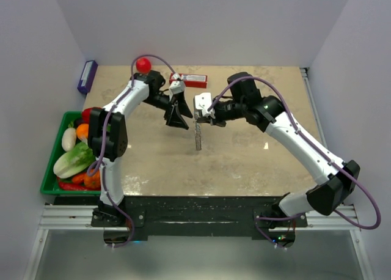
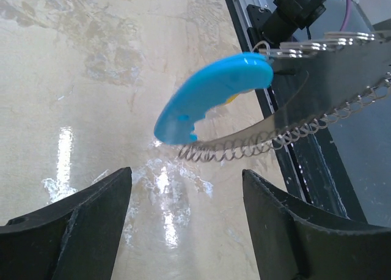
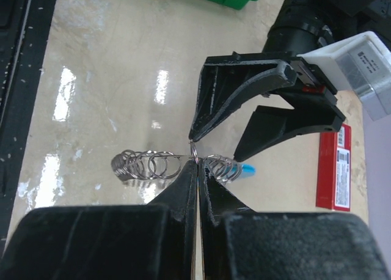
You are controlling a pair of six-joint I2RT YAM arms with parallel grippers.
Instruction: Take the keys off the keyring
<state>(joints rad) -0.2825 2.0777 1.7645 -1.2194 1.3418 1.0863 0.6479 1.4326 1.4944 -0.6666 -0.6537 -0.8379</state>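
The keyring (image 1: pixel 198 136) is a chain of silvery rings hanging down over the middle of the table. My right gripper (image 1: pixel 201 114) is shut on its top. In the right wrist view the fingers (image 3: pixel 183 191) pinch the keyring (image 3: pixel 146 165), with rings on both sides and a light-blue tip (image 3: pixel 247 169). My left gripper (image 1: pixel 177 118) is open just left of it and touches nothing. In the left wrist view the left gripper (image 2: pixel 186 176) is empty; the keyring's blue segment (image 2: pixel 214 96) and rings (image 2: pixel 275 139) hang ahead. A tiny yellow piece (image 2: pixel 232 98), probably the key, peeks from under the blue segment.
A red rectangular box (image 1: pixel 192 80) lies at the back centre, also in the right wrist view (image 3: pixel 333 167). A red ball (image 1: pixel 143 65) sits behind the left arm. A green basket (image 1: pixel 55 161) of vegetables stands at the left edge. A purple-blue item (image 1: pixel 87 76) lies at the back left.
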